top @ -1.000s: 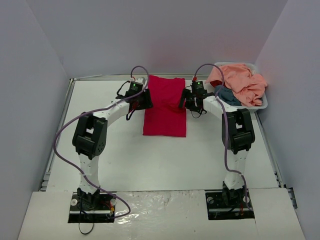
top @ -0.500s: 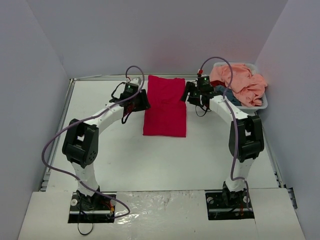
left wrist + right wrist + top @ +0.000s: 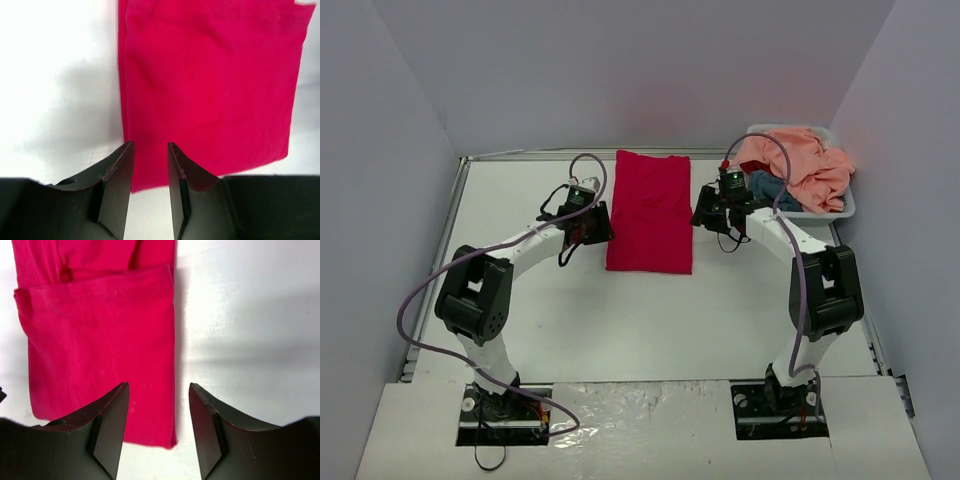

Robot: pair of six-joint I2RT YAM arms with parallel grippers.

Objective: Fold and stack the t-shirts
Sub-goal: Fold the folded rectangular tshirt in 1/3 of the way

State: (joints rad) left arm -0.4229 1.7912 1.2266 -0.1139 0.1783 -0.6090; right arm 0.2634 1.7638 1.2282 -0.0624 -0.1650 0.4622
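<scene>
The folded red t-shirt (image 3: 650, 212) is lying flat near the middle of the table's (image 3: 650, 320) far edge. The left gripper (image 3: 150, 146) is hovering at its left edge with narrow, empty jaws. The right gripper (image 3: 159, 386) is hovering at its right edge with wider, empty jaws.

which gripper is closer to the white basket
Right. The right gripper is between the basket and the red t-shirt; the left gripper is on the shirt's other side.

a white tabletop (image 3: 650, 310) lies boxed in by pale grey-lilac walls (image 3: 650, 70). a white plastic basket (image 3: 849, 206) sits in its far right corner, close against the right wall. a glossy white board (image 3: 650, 420) runs along the near edge.
</scene>
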